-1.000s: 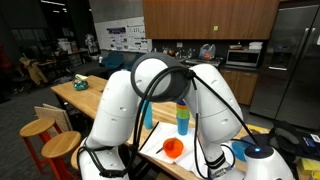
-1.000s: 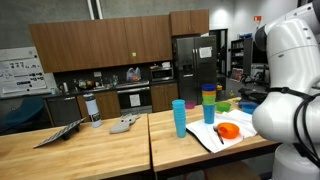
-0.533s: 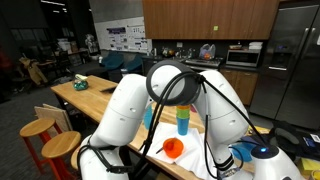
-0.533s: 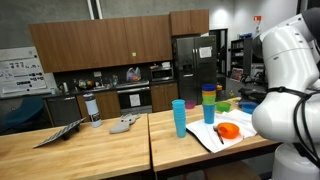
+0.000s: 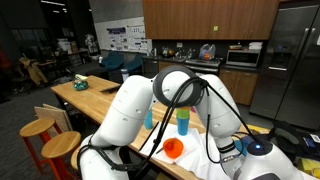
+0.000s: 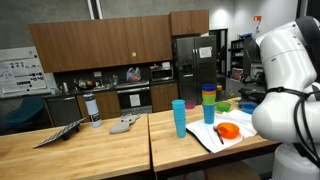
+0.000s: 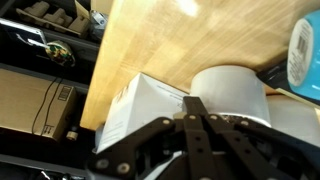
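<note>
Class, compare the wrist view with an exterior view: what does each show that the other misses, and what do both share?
Only the wrist view shows the gripper, fingers pressed together, and a white box close by. Only an exterior view shows the blue cup, the stack of coloured cups and the orange bowl. Both show the wooden table.

Kitchen-like room with a tall dark refrigerator (image 6: 190, 68) against the back wall. Just beside the refrigerator, toward the picture's left in an exterior view, a microwave (image 6: 162, 72) sits on a counter, and an oven (image 6: 133, 98) stands further along. Brown wooden cabinets (image 6: 90, 45) run above them. A poster (image 6: 14, 72) hangs well away from the refrigerator on a grey wall. A pale wooden tabletop (image 6: 80, 150) fills the foreground, with round wooden stools (image 5: 38, 128) beside it.
</note>
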`<action>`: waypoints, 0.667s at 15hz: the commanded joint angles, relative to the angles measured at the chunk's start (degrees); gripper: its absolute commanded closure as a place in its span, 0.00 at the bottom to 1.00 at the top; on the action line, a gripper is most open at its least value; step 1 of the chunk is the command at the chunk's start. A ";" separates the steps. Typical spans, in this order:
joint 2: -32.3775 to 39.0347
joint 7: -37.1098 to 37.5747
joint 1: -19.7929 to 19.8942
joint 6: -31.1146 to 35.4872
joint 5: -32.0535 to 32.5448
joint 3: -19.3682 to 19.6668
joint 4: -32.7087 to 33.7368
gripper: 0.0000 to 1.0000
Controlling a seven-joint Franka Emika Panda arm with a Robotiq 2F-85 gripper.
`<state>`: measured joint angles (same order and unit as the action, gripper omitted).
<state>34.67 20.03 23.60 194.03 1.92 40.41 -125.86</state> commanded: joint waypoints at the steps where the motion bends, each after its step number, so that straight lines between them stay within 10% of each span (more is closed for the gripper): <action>1: -1.14 -6.02 0.15 0.46 -7.15 -3.45 -0.18 1.00; 10: -2.55 -8.46 3.15 -1.85 -13.08 -10.58 -0.57 1.00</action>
<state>34.55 13.79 24.47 193.79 -9.93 32.76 -125.59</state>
